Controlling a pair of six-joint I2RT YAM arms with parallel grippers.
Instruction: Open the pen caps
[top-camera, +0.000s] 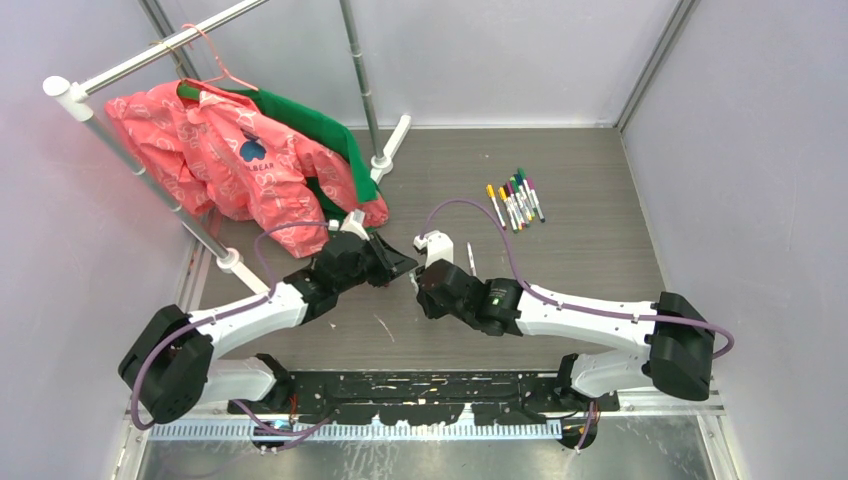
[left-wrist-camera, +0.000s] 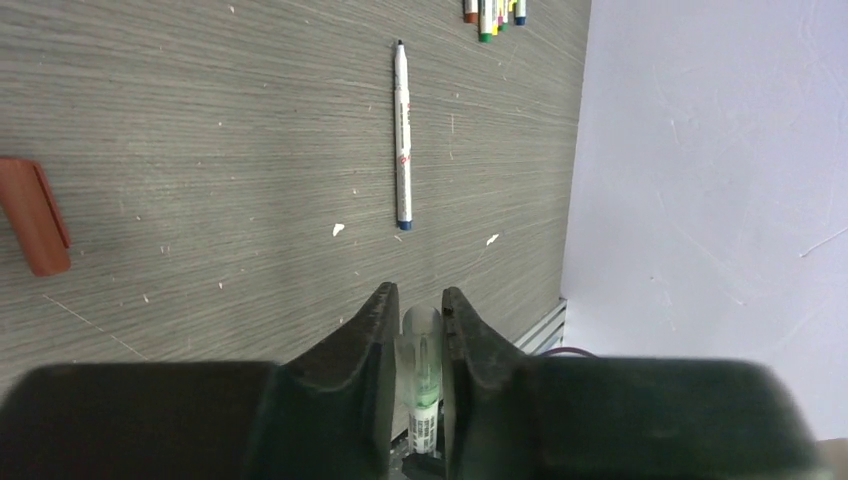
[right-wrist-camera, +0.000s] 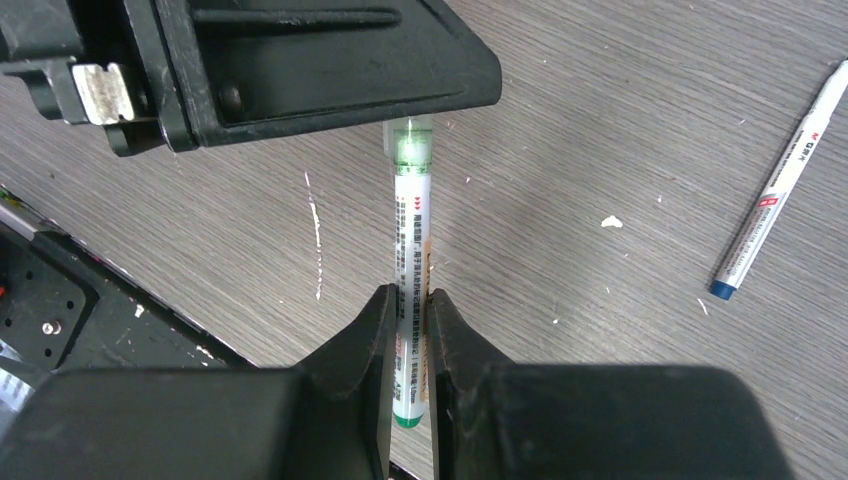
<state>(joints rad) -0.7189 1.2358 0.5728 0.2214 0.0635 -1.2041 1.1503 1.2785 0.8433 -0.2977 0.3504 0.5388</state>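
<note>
Pen cap (right-wrist-camera: 411, 145) clamped in left hand (left-wrist-camera: 420, 300); right hand (right-wrist-camera: 410, 296) grips barrel (right-wrist-camera: 411, 215). I'd pull apart straight, along the axis.

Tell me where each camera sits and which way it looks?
Top external: above and behind the arms, looking down on the table; the left arm and right arm show whole.
Left wrist: on the left wrist, looking along the left gripper across the table toward a wall; its jaws show, shut on the pen cap.
Right wrist: on the right wrist, looking along the right gripper at the left gripper; its jaws show, shut on the green pen.
Shared: both wrist views see the green pen and a loose blue-ended pen.
</note>
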